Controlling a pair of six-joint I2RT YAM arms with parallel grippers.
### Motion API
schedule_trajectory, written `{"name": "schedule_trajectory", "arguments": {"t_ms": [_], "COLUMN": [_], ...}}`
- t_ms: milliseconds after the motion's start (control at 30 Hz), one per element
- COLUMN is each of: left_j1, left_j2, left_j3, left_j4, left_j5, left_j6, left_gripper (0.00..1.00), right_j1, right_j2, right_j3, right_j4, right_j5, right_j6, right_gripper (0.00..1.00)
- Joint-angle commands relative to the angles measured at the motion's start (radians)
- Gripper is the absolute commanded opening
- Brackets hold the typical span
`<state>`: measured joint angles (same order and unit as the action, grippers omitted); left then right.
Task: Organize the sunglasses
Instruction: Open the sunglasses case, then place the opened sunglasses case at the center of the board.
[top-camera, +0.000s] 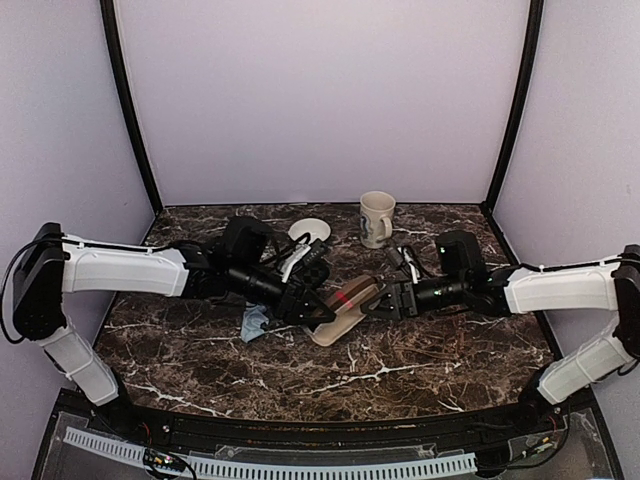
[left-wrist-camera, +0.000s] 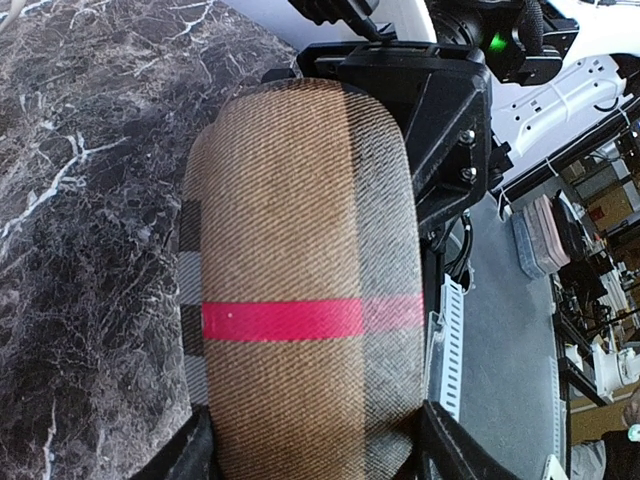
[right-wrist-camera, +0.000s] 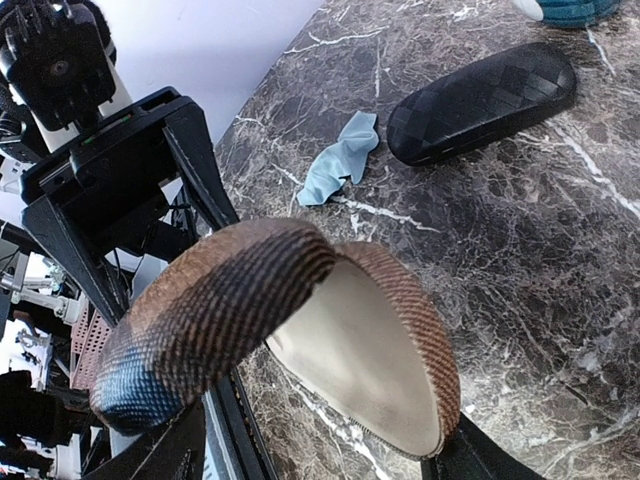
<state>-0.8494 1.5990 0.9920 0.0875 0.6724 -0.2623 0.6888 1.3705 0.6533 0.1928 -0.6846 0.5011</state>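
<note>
The brown striped case (top-camera: 345, 305) hangs between both arms at the table's middle, its lid raised and its cream lining (right-wrist-camera: 370, 350) bare. My left gripper (left-wrist-camera: 315, 455) is shut on one end of the case, a finger pressed to each side. My right gripper (right-wrist-camera: 330, 455) stands open at the other end, its fingers wide apart on either side of the case. In the top view the left gripper (top-camera: 310, 310) and the right gripper (top-camera: 385, 300) face each other across the case. The sunglasses are out of view.
A black checkered case (right-wrist-camera: 480, 100) lies shut on the marble, a crumpled blue cloth (right-wrist-camera: 340, 160) beside it. A cream mug (top-camera: 377, 218) and a small white dish (top-camera: 310, 230) stand at the back. Dark posts and pale walls frame the table.
</note>
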Motion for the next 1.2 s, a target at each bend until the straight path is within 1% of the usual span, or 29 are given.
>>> {"name": "schedule_trajectory", "arguments": {"t_ms": [0,167,267,400,500,600,700,900,967,1067,1167], "left_j1": [0.019,0.062,0.090,0.125,0.160,0.195,0.226,0.320,0.337,0.346,0.350], "left_j2": [0.071,0.138,0.143,0.127,0.144,0.198,0.239,0.294,0.322,0.373,0.418], "left_j3": [0.096,0.138,0.136,0.092,0.074,0.116,0.141,0.199,0.233,0.298,0.354], "left_j4": [-0.178,-0.300,-0.319,-0.270,-0.280,-0.392,-0.430,-0.502,-0.538,-0.600,-0.633], "left_j5": [0.051,0.121,0.139,0.186,0.227,0.253,0.289,0.307,0.323,0.332,0.347], "left_j6": [0.119,0.202,0.214,0.193,0.209,0.269,0.300,0.340,0.355,0.390,0.401], "left_gripper": [0.00,0.00,0.00,0.00,0.00,0.00,0.00,0.00,0.02,0.08,0.17], "right_j1": [-0.016,-0.044,-0.050,-0.052,-0.052,-0.051,-0.052,-0.051,-0.052,-0.052,-0.052], "right_j2": [-0.028,-0.023,-0.014,0.018,0.045,0.064,0.078,0.093,0.096,0.096,0.098], "right_j3": [-0.017,-0.037,-0.050,-0.048,-0.045,-0.042,-0.039,-0.037,-0.041,-0.052,-0.061], "right_j4": [0.050,0.038,0.044,0.029,0.027,0.038,0.058,0.068,0.077,0.097,0.113], "right_j5": [-0.013,0.005,0.006,0.025,0.032,0.032,0.019,0.004,0.001,-0.003,-0.006], "right_j6": [0.005,0.000,-0.006,-0.022,-0.028,-0.029,-0.025,-0.036,-0.036,-0.033,-0.028], "right_gripper": [0.72,0.72,0.71,0.71,0.71,0.71,0.71,0.71,0.71,0.71,0.71]}}
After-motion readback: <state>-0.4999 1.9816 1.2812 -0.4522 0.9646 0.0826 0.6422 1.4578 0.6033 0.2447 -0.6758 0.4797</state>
